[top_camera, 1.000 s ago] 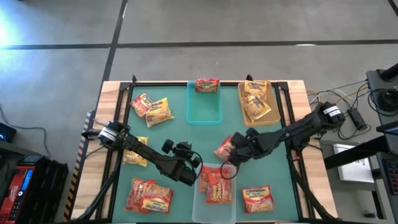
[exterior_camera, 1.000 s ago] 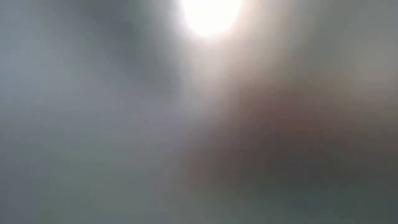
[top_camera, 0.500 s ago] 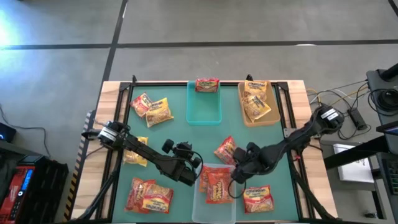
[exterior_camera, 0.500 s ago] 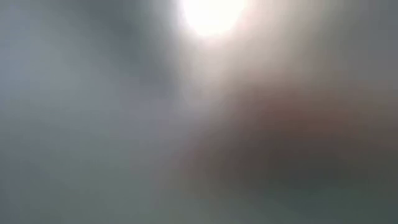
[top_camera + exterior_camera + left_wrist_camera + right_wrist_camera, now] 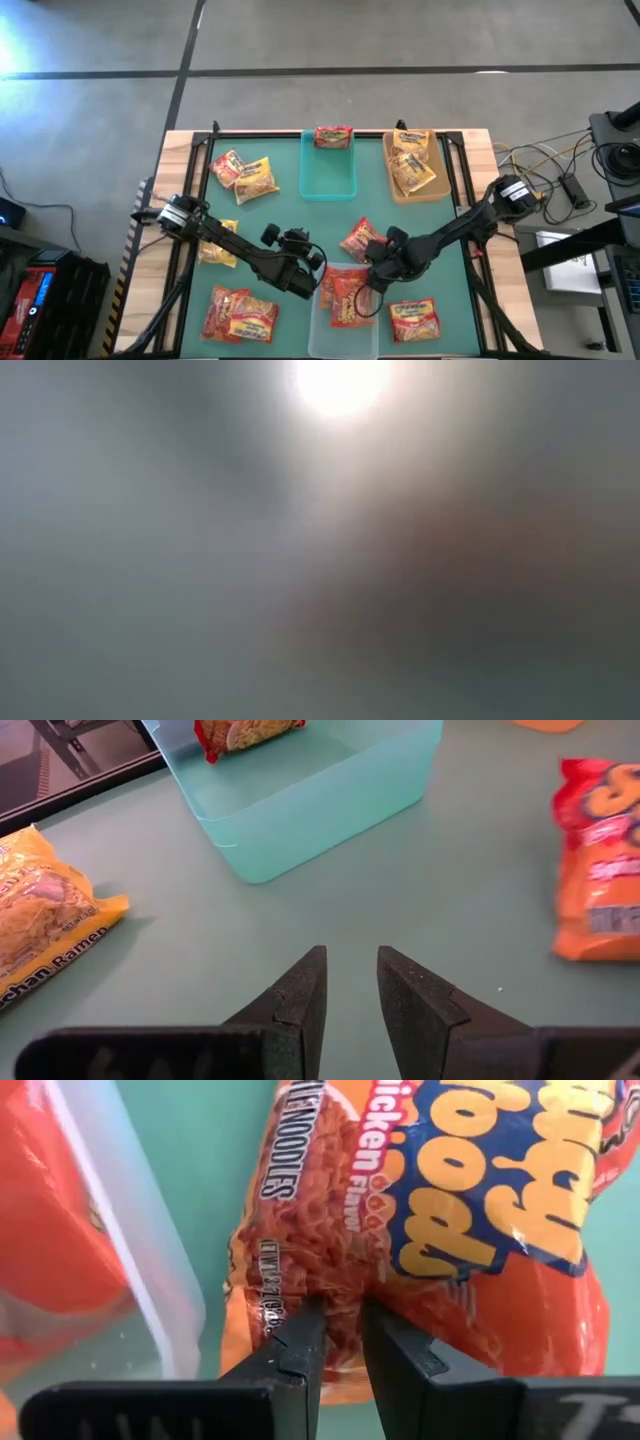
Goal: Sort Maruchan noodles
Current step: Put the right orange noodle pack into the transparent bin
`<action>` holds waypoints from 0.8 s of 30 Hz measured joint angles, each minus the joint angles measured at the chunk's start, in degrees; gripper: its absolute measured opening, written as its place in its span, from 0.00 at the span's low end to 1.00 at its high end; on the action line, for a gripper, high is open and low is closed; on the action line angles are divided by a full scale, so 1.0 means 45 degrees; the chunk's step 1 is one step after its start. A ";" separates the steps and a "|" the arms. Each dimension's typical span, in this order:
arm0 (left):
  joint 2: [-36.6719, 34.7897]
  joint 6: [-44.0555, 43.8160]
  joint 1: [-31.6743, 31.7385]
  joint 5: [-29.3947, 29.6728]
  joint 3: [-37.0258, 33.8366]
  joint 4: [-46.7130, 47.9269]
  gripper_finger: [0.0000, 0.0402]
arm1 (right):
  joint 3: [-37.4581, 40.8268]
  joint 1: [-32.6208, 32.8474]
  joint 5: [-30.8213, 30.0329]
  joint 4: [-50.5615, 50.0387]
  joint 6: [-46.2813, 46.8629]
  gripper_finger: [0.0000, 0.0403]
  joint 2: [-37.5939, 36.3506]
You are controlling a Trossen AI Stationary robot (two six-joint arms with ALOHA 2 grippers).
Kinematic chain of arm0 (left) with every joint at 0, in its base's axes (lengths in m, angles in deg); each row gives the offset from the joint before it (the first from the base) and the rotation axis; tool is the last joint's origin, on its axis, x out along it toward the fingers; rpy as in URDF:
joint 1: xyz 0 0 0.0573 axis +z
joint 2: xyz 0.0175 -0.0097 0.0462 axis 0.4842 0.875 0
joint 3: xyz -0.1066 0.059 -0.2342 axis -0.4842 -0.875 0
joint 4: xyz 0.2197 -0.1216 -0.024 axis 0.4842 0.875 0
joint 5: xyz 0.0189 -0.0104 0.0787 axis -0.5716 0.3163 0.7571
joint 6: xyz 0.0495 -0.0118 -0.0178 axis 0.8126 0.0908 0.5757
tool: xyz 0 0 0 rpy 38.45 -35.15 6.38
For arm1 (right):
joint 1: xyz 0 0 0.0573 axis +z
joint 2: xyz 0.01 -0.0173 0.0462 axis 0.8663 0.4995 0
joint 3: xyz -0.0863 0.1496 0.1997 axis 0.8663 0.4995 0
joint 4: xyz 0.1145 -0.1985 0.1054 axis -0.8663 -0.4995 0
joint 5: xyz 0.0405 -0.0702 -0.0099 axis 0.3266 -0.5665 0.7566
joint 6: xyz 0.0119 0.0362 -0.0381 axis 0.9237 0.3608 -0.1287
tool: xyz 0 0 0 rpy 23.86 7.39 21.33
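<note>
Maruchan noodles packets lie scattered on the teal mat. A red and a yellow one (image 5: 245, 173) lie far left, two (image 5: 240, 315) near left and one (image 5: 412, 318) near right. My right gripper (image 5: 372, 282) stands beside the clear bin (image 5: 318, 325), shut on a red-orange packet (image 5: 358, 238) that spreads before its fingers in the right wrist view (image 5: 430, 1210). My left gripper (image 5: 303, 234) hovers left of that bin. Its fingers (image 5: 350, 965) are slightly open, with nothing between them. My right gripper pinches the red-orange packet's near edge (image 5: 340, 1295) between its two fingers. They slant steeply down from the table's right side. The rest of the packet spreads away from the fingertips, printed face up. Whether it is clear of the mat I cannot tell.
The clear bin holds two red packets (image 5: 345, 298). The teal bin (image 5: 328, 180) at the far middle has one packet (image 5: 332, 136) at its far end. The tan bin (image 5: 395, 185) at the far right holds yellow packets. Another yellow packet (image 5: 215, 252) lies under my left arm. The low view shows only blur.
My right gripper has moved toward the table's near edge and down, coming beside the clear bin, and has rolled a little. The gap between its fingers has not changed.
</note>
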 joint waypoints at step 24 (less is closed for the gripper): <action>-0.0481 0.8874 0.2142 -0.4594 0.0000 -0.8549 0.19 | -0.0045 -0.0597 -0.0219 -0.1628 -0.5967 0.16 -0.2851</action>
